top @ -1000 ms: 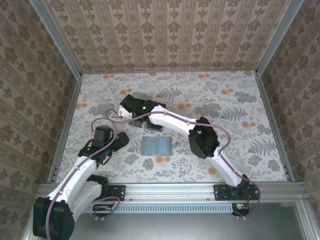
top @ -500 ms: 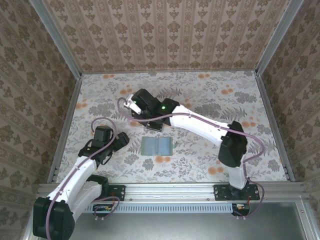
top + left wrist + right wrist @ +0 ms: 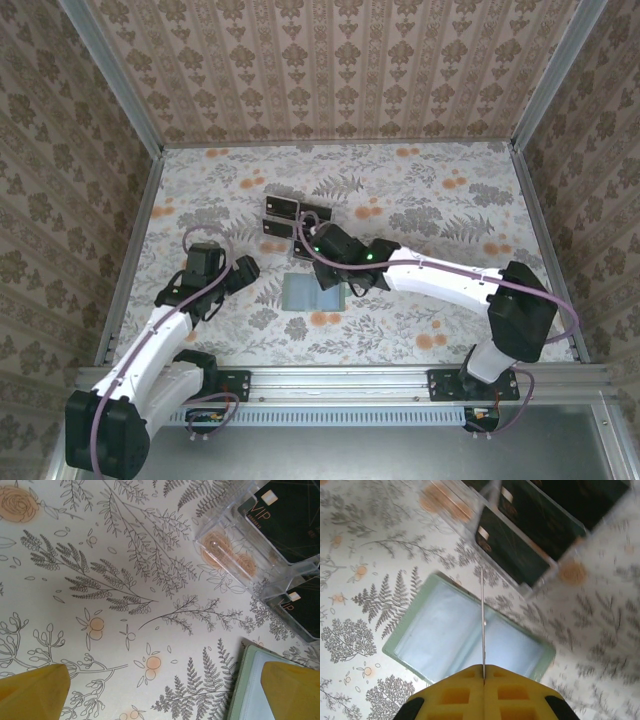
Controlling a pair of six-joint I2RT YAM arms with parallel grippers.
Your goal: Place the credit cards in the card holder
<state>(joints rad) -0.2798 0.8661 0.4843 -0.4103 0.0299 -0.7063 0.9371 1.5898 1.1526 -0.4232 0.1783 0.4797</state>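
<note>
One credit card (image 3: pixel 483 620) pinched edge-on in the closed right claw (image 3: pixel 483 669), seen as a thin line standing straight out from between the pads. Directly beneath: the card holder (image 3: pixel 470 630), lying open and flat on the floral worktop (image 3: pixel 360 580), with a grey-green rim around clear pockets. Long axis slanting from upper left to lower right in the right wrist view, left to right in the overhead view. Card edge crossing that axis near the middle fold, apparently not lined up with either pocket mouth. Probably calls for a turn of the wrist and a sideways slide into a pocket. More credit cards (image 3: pixel 540 520) standing in the clear rack (image 3: pixel 545 575) just beyond the holder. Left claw (image 3: pixel 165 690) spread wide and gripping nothing, hanging just beside the holder's left end; near enough to steady it, but the right arm plainly the one over the target.
</note>
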